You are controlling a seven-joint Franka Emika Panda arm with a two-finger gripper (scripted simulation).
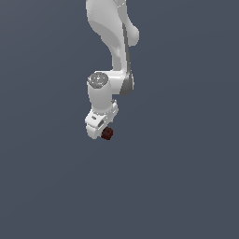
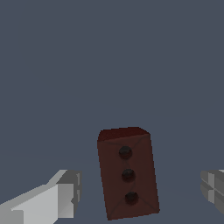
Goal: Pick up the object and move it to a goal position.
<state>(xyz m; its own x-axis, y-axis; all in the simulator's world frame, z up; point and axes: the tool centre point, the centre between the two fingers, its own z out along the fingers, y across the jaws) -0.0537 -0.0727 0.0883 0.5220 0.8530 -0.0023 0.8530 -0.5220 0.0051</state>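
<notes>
The object (image 2: 127, 175) is a small dark red-brown block with three dark holes in a row on its upper face. It sits between the two fingers of my gripper (image 2: 140, 191), which is open. There is a narrow gap to one grey fingertip (image 2: 65, 194) and a wider gap to the other fingertip (image 2: 213, 188). In the exterior view the object (image 1: 107, 134) peeks out just under the white hand (image 1: 99, 122), a little toward that view's right. The fingers are hidden there by the hand.
A plain grey-blue surface (image 1: 186, 177) fills both views. The white arm (image 1: 112, 42) comes down from the top of the exterior view. No goal marker shows.
</notes>
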